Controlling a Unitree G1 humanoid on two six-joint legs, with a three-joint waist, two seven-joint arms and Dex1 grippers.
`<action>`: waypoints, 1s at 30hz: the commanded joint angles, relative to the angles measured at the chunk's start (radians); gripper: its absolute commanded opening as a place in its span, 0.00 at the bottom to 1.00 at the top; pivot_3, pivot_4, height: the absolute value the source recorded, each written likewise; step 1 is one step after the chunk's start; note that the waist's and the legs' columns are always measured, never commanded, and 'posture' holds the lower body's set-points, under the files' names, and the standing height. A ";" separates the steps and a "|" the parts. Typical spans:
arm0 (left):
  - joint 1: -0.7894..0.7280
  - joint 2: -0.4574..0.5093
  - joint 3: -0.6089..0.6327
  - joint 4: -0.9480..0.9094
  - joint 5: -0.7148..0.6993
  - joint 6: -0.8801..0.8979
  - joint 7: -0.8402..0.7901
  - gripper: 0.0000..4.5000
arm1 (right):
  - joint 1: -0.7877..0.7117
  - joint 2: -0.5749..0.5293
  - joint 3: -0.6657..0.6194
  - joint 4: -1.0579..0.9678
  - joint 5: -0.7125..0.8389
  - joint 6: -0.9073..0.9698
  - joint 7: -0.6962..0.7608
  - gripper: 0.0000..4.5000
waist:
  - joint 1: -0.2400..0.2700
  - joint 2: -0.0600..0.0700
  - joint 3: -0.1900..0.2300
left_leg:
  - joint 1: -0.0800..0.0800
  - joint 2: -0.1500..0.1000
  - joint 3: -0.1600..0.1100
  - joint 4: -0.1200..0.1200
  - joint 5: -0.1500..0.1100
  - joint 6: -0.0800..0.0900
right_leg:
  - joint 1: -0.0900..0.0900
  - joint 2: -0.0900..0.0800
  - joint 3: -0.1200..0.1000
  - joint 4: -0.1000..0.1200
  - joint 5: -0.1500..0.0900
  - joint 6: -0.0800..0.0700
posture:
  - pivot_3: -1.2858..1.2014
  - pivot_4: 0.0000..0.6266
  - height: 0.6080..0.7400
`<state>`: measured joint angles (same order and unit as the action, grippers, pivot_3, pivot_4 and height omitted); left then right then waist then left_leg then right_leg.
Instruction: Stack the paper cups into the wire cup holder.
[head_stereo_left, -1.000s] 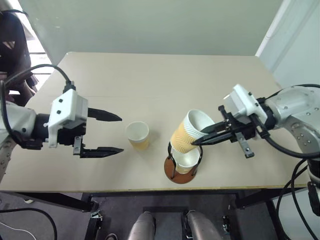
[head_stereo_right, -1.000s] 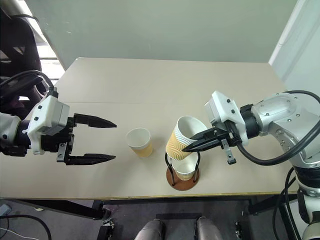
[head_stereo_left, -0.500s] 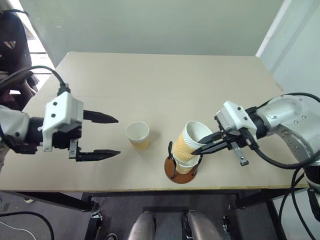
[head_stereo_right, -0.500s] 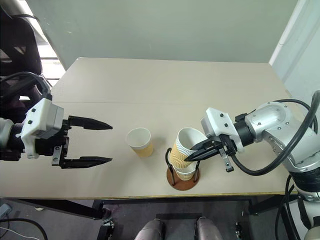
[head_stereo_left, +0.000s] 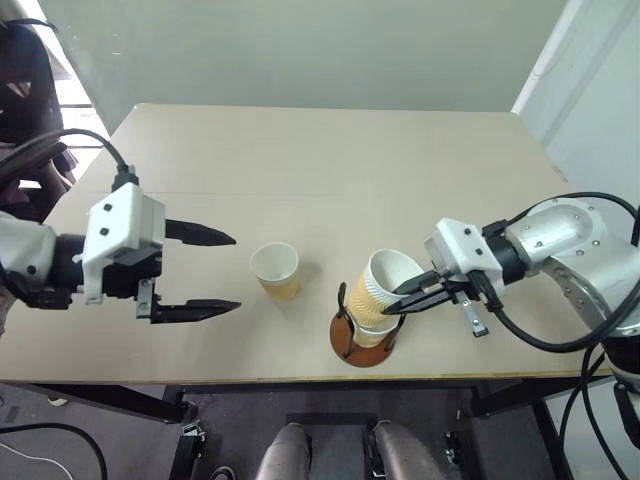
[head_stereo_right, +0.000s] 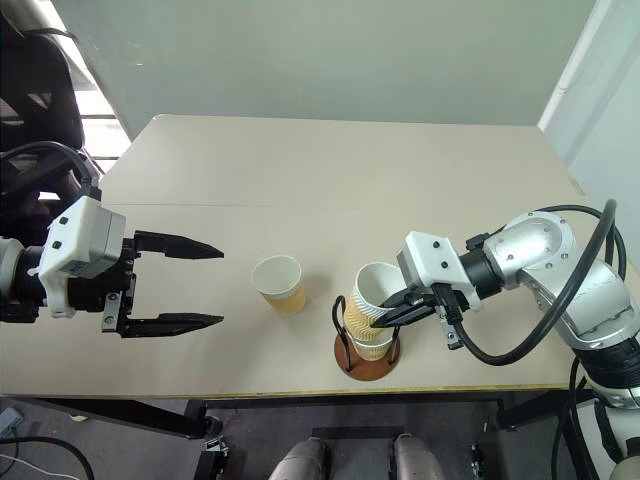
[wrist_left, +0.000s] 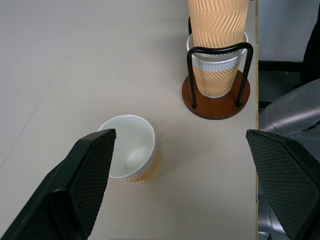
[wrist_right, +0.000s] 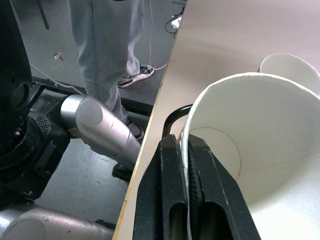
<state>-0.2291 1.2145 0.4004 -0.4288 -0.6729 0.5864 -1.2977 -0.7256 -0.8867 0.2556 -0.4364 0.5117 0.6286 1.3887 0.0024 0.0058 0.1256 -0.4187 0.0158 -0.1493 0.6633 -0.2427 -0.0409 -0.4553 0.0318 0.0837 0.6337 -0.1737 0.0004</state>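
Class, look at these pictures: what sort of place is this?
Probably a robot test room or lab: a plain table bearing just paper cups and a wire cup holder, loose cables on the floor, and a person standing nearby.

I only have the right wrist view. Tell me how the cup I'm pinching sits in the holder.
Observer: The upper cup is nested in a second cup that stands in the wire cup holder. It leans a little toward the right gripper.
Operator: Report the last cup.
Observer: The third cup stands upright, mouth up, on the table, apart from the holder, to the robot's left of it.
Operator: Give me the left gripper.
Observer: The left gripper hangs open further left of that cup, holding nothing.
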 joint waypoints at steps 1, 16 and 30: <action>-0.009 0.013 0.024 -0.008 -0.005 -0.004 0.006 1.00 | -0.003 -0.008 -0.005 -0.010 -0.008 -0.012 0.009 0.26 | 0.000 0.000 0.000 | 0.000 0.000 0.000 0.000 0.000 0.000 | 0.000 0.000 0.000 0.000 0.000 0.000 | 0.52 0.24 1.00; -0.020 0.011 0.011 0.001 0.000 -0.010 0.010 1.00 | -0.019 0.001 -0.014 -0.020 -0.004 -0.015 0.012 0.99 | 0.000 0.000 0.000 | 0.000 0.000 0.000 0.000 0.000 0.000 | 0.000 0.000 0.000 0.000 0.000 0.000 | 0.52 0.24 1.00; -0.035 0.013 -0.012 0.010 0.003 -0.019 0.011 1.00 | -0.135 0.106 0.008 -0.004 -0.058 -0.079 -0.021 0.99 | 0.000 0.000 0.000 | 0.000 0.001 0.000 0.000 0.000 0.000 | 0.000 0.000 0.000 0.000 0.000 0.000 | 0.52 0.24 1.00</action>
<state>-0.2446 1.2145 0.3787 -0.4155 -0.6703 0.5835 -1.2851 -0.8409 -0.7822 0.2672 -0.4366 0.4642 0.5666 1.3744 0.0025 0.0058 0.1256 -0.4186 0.0164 -0.1495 0.6632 -0.2427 -0.0410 -0.4556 0.0322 0.0836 0.6337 -0.1736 0.0002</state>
